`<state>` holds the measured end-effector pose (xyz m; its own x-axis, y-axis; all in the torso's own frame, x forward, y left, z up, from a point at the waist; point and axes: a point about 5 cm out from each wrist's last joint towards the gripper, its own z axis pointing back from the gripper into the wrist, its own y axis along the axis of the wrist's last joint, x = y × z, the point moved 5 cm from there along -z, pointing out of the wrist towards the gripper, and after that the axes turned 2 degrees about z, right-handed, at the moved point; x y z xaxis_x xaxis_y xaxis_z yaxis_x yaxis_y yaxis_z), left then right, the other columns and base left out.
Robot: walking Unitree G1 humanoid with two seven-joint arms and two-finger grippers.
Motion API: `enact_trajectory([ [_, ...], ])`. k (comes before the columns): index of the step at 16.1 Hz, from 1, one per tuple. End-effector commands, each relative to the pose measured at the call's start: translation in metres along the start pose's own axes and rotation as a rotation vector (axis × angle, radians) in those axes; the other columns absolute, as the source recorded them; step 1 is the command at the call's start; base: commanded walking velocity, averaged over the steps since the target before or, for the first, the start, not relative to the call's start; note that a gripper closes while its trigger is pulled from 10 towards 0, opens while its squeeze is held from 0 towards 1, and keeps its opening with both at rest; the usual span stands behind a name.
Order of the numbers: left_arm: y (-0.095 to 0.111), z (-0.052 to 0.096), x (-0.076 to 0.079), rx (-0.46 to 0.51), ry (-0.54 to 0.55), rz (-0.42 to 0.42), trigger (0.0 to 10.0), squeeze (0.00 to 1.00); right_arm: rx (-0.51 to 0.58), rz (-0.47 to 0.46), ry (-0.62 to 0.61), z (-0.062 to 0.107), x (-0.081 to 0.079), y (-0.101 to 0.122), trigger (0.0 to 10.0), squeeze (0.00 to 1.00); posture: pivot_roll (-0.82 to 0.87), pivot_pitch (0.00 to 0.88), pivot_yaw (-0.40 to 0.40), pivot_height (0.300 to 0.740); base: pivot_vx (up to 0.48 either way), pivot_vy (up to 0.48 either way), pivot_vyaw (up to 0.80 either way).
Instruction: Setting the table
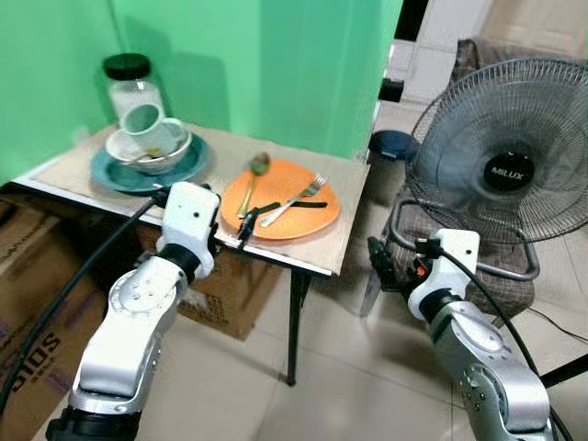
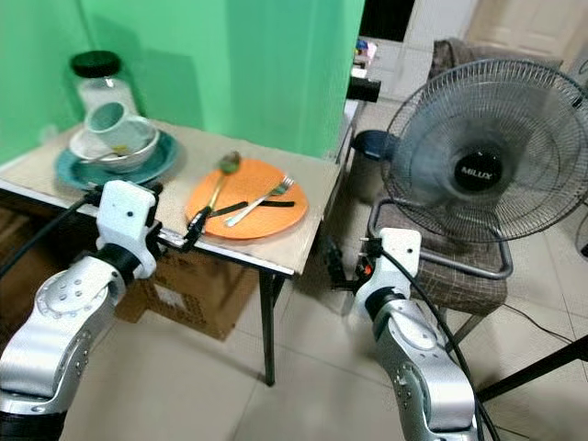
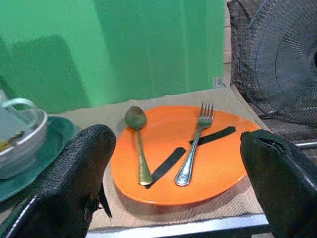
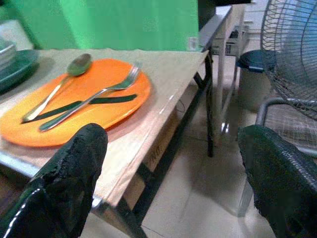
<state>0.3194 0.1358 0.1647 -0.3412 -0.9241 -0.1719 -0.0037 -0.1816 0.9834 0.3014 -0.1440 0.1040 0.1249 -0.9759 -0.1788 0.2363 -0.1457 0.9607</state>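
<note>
An orange plate (image 1: 287,180) lies on the small table (image 1: 344,197) near its right end. On it rest a spoon (image 1: 249,190) and a fork (image 1: 297,199), with a thin black strip (image 3: 166,166) running under the fork. My left gripper (image 1: 246,227) hovers at the table's near edge, just in front of the plate, open with its fingers (image 3: 85,163) spread wide and holding nothing. My right gripper (image 1: 376,258) hangs off the table's right side above the floor, open and empty.
At the table's left end a teal plate (image 1: 189,166) carries a white bowl (image 1: 176,152) with a tilted cup (image 1: 150,129); a black-lidded jar (image 1: 132,88) stands behind. A fan (image 1: 505,165) on a chair stands right. Cardboard boxes (image 1: 28,303) sit under the table.
</note>
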Motion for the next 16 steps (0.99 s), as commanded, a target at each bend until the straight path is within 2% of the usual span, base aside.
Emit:
enact_trajectory([
  [1, -0.0001, 0.0012, -0.0001, -0.007, -0.002, 0.002, 10.0, 0.00, 0.024, 0.007, -0.002, -0.0001, 0.0001, 0.0064, 10.0, 0.00, 0.12, 0.000, -0.033, 0.740, 0.334, 0.000, 0.00],
  [16, 0.0017, -0.0008, -0.0031, -0.006, -0.009, -0.007, 10.0, 0.00, 0.028, -0.003, -0.003, -0.0016, -0.0011, 0.0062, 10.0, 0.00, 0.12, 0.000, -0.021, 0.740, 0.346, 0.000, 0.00],
])
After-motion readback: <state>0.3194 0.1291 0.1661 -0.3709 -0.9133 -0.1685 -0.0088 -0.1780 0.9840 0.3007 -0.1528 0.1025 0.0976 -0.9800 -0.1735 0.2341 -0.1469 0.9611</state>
